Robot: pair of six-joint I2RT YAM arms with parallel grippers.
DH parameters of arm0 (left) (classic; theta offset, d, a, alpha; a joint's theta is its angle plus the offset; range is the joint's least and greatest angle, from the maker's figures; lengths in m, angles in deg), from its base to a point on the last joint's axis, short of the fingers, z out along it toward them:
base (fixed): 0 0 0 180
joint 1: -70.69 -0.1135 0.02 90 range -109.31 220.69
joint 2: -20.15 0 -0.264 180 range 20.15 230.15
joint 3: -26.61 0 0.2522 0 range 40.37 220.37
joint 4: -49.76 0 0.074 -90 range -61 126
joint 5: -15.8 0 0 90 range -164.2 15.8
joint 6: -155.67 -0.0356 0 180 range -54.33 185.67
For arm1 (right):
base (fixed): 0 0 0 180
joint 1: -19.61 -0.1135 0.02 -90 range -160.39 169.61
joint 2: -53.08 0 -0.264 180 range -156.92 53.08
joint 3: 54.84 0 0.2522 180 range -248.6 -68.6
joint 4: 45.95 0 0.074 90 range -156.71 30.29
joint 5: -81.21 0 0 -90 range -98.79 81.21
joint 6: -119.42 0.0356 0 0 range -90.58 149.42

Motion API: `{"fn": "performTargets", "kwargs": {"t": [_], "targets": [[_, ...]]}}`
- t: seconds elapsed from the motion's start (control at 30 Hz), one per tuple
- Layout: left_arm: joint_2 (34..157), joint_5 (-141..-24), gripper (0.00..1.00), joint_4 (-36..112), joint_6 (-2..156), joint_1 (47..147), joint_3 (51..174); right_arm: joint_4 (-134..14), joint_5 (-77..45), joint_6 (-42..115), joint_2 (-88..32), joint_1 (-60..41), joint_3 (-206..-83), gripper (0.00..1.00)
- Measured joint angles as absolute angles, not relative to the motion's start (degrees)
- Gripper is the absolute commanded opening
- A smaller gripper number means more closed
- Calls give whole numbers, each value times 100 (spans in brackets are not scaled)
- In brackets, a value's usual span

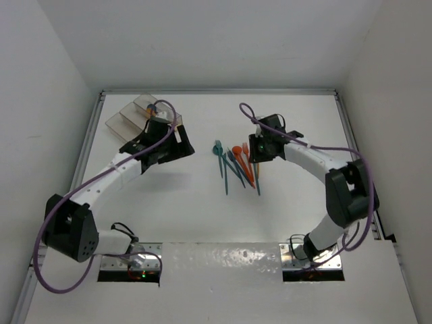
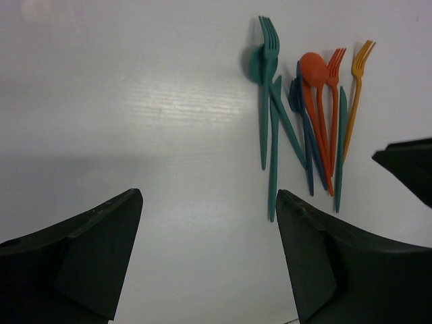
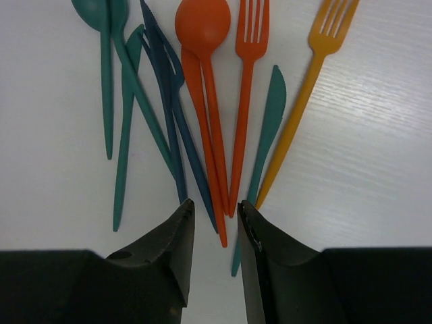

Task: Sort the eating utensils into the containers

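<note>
Closest to the right wrist camera, the right jaws stand narrowed to a slim gap and pinch nothing that shows. The handle end of an orange spoon (image 3: pixel 202 30) lies right in that gap, a teal knife (image 3: pixel 271 108) passes beneath one finger, and an orange fork (image 3: pixel 250 47) lies just beside. Beyond them the rest of the utensils (image 1: pixel 236 165) fan out, touching and crossing in one heap on the surface (image 1: pixel 290 121): teal, blue, orange and a yellow fork (image 3: pixel 327 34). Farther left, the left jaws hang wide open and empty, well apart from the heap. Farthest back, the tray (image 1: pixel 120 123) shows only something small, blue and orange, in its far compartment, too blurred to name, so I judge the sorting barely begun, with nearly every piece left.
</note>
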State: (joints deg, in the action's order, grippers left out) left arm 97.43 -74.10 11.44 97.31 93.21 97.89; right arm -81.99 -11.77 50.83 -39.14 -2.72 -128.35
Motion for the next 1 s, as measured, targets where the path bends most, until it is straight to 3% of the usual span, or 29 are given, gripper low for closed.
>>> {"fn": "performTargets", "kwargs": {"t": [0.37, 0.83, 0.93, 1.0], "targets": [[8923, -7467, 80, 904, 9735, 9319, 9223, -8118, -1073, 4877, -5252, -425, -13610, 22], [8844, -7489, 80, 731, 9735, 9319, 9170, -8107, -959, 4735, -6133, -573, -14102, 23], [8799, -7489, 80, 720, 9735, 9319, 9125, -8094, -915, 4722, -6157, -576, -14120, 17], [8783, -7491, 80, 705, 9737, 9319, 9103, -8066, -898, 4707, -6159, -578, -14120, 4]]}}
